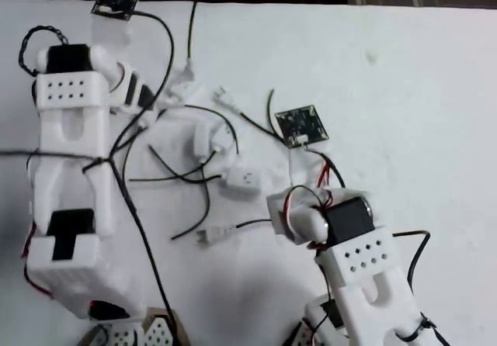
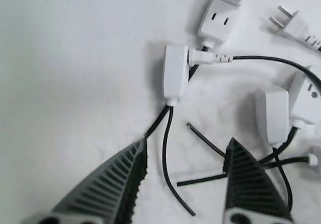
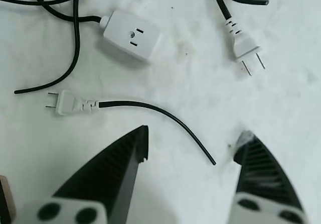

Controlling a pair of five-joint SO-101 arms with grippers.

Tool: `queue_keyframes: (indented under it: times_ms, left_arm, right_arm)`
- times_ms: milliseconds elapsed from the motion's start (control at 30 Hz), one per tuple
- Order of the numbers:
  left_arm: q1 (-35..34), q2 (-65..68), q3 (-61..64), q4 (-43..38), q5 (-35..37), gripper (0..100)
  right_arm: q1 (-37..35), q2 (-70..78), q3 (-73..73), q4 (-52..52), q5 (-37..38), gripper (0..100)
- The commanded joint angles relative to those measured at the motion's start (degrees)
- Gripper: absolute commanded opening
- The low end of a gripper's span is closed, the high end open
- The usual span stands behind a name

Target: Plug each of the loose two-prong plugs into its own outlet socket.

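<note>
My left gripper (image 2: 188, 156) is open over a tangle of black cords; in the high view the left gripper (image 1: 155, 102) sits at the upper left. Just beyond it, a white socket block (image 2: 175, 73) has a plug (image 2: 208, 58) seated in its side. A free socket (image 2: 218, 18) shows two slots, and a loose plug (image 2: 291, 23) lies beside it. My right gripper (image 3: 193, 138) is open above the table, close to a loose two-prong plug (image 3: 67, 103) (image 1: 208, 236). Farther off are a white outlet socket (image 3: 131, 34) (image 1: 242, 179) and another loose plug (image 3: 246, 47) (image 1: 223, 98).
Two bare circuit boards are mounted on my arms above the white table (image 1: 404, 74): one (image 1: 301, 126) right of the cords, one (image 1: 115, 5) at the back left. More white socket blocks (image 2: 273, 116) sit among the cords. Short cut cord ends (image 2: 200, 138) are scattered about.
</note>
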Motion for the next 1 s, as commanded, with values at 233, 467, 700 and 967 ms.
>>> queue_keyframes:
  times_ms: [233,467,700,967]
  left_arm:
    - [-0.1,-17.5,7.1,7.3,0.2,25]
    - [-0.4,-35.5,34.1,-5.4,-2.3,25]
    - [-0.6,-50.3,58.2,-16.5,-2.4,25]
    - [-4.0,-59.4,79.1,-30.6,-2.6,25]
  right_arm:
    - [4.7,-0.7,-0.8,-1.1,8.0,27.2]
    - [7.9,11.6,-9.6,-1.6,16.8,21.9]
    - [11.9,32.5,-23.7,-1.6,26.3,22.9]
    - [18.1,51.2,-35.9,-1.8,38.2,22.9]
